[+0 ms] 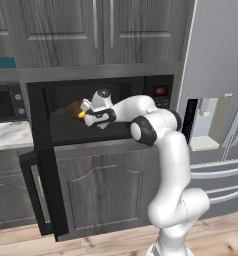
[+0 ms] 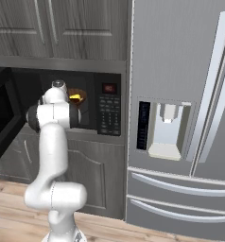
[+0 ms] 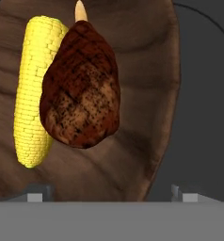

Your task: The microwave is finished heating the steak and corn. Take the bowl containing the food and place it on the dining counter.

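Note:
The black microwave [image 1: 158,92] stands with its door [image 1: 43,160] swung wide to the left. Inside on the turntable sits the shallow brown bowl [image 1: 74,107], [image 2: 78,94]. Up close, the bowl [image 3: 142,70] holds the yellow corn [image 3: 36,89] with the dark reddish-brown steak [image 3: 81,87] lying against it. My arm reaches into the cavity. My gripper [image 3: 111,194] is open at the bowl's near side, its fingertips [image 3: 38,194] spread wide with the bowl's rim edge between them. From the left base view the gripper [image 1: 86,112] sits right at the bowl. The dining counter is out of view.
A steel fridge [image 2: 180,94] with a dispenser stands right of the microwave's button panel [image 2: 108,111]. Left of the open door are a smaller black oven [image 1: 6,102] and a marble counter [image 1: 8,135]. Grey wood cabinets [image 1: 106,190] run above and below.

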Controlling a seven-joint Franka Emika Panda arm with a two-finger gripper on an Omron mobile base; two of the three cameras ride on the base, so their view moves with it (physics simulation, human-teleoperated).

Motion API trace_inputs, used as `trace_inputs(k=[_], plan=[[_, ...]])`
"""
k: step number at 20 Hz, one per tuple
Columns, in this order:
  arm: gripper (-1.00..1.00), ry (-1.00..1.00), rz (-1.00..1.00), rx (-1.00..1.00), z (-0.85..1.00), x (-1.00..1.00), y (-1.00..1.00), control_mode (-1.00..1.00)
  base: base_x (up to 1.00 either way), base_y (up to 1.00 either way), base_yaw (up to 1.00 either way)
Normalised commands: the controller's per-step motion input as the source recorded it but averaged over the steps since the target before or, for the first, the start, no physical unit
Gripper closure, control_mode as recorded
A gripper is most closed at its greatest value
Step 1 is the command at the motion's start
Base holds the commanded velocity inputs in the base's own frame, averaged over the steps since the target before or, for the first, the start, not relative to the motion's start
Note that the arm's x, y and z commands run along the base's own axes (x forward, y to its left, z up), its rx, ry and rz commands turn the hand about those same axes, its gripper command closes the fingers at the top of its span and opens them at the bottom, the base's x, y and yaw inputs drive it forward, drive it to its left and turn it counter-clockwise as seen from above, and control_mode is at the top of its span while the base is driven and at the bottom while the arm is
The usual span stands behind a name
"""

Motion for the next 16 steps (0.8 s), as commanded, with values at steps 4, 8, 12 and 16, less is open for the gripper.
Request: trace_inputs(k=[4,8,12,16], plan=[[-1.0,0.04,0.0,0.0,-0.24,0.13,0.0,-1.0,0.0,0.0,0.0],[1.0,0.0,0.0,0.0,-0.03,0.15,0.0,-1.0,0.0,0.0,0.0],[1.0,0.0,0.0,0.0,0.0,0.24,0.0,-1.0,0.0,0.0,0.0],[1.0,0.0,0.0,0.0,0.0,0.09,0.0,-1.0,0.0,0.0,0.0]])
